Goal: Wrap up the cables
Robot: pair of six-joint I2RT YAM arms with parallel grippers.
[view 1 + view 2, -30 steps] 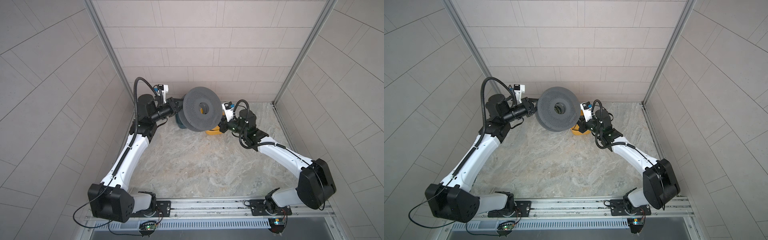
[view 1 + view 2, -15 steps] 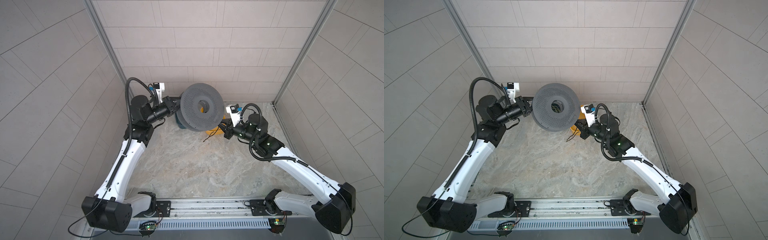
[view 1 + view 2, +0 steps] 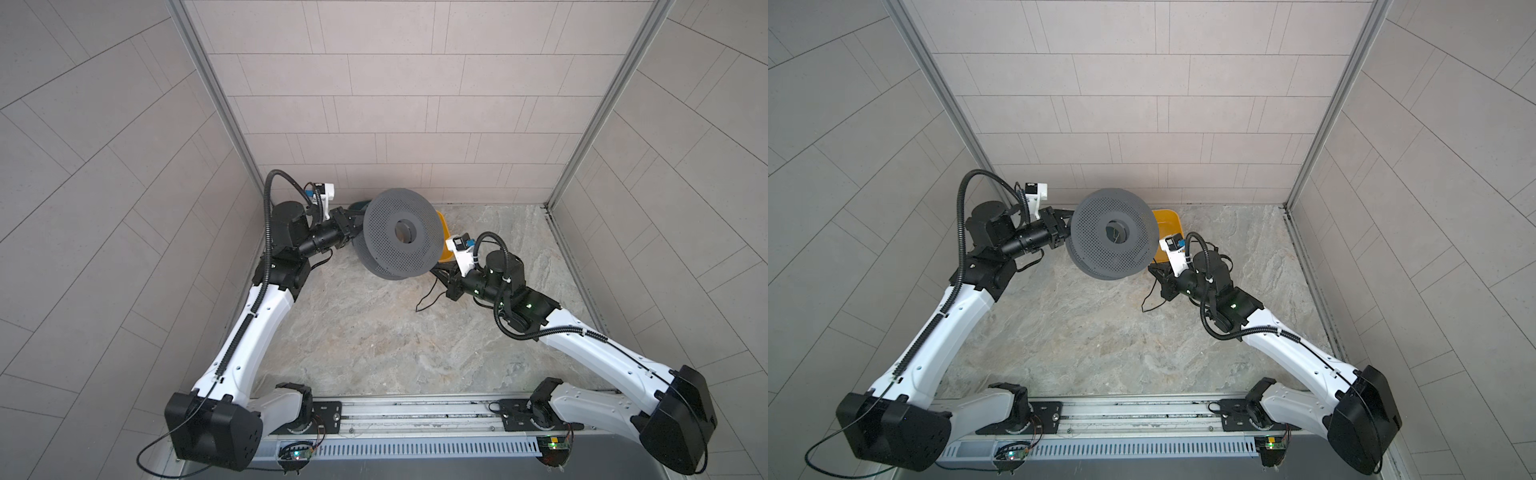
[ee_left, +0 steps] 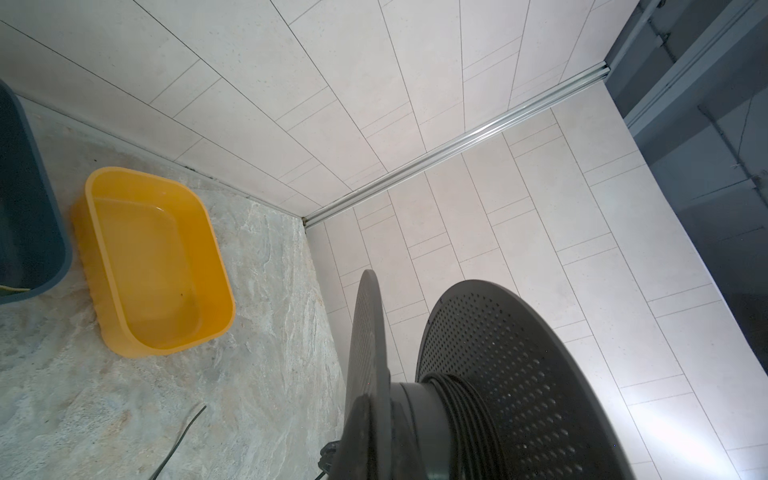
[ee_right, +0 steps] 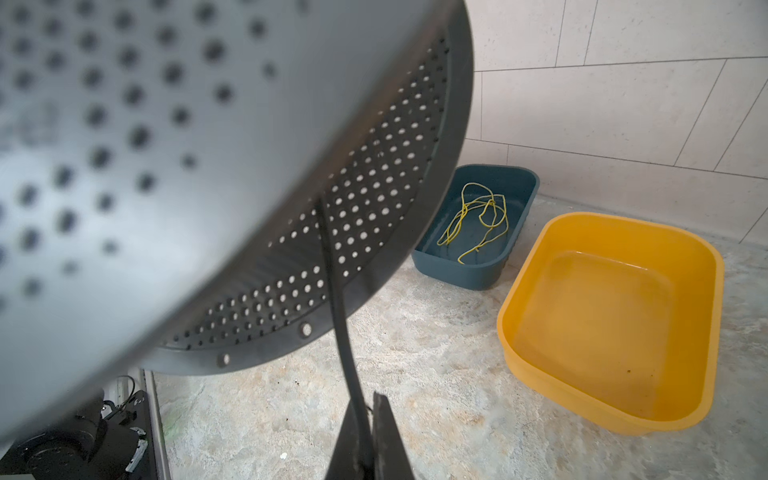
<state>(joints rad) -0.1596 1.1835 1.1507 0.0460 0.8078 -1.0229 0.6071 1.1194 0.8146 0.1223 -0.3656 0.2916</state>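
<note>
The grey spool [image 3: 401, 232] is the biggest thing here. My left gripper [image 3: 352, 226] carries it in the air, with the jaws closed on the edge of one flange. This is a thin hold for such a wide disc. If my other arm pulls hard, I think the spool can twist in the jaws, or slip out and drop to the floor [image 3: 374, 332].

The yellow tub [image 5: 615, 218] stands near, behind the spool. The blue tub [image 5: 494, 168] is beside it, with a yellow-green cord [image 5: 478, 216] lying inside. A wide swing of the spool could knock them.

The black cable [image 4: 461, 399] is partly wound on the hub. One strand [image 5: 336, 299] runs from between the flanges down to my right gripper [image 5: 369, 409], which is pressed together on it. If this strand goes slack, the turns may loosen or climb over a flange. If it is too tight, it may slide through my grip.

The loose tail [image 3: 428, 297] hangs from that gripper to the floor. It could catch on my wrist when I circle the spool.
</note>
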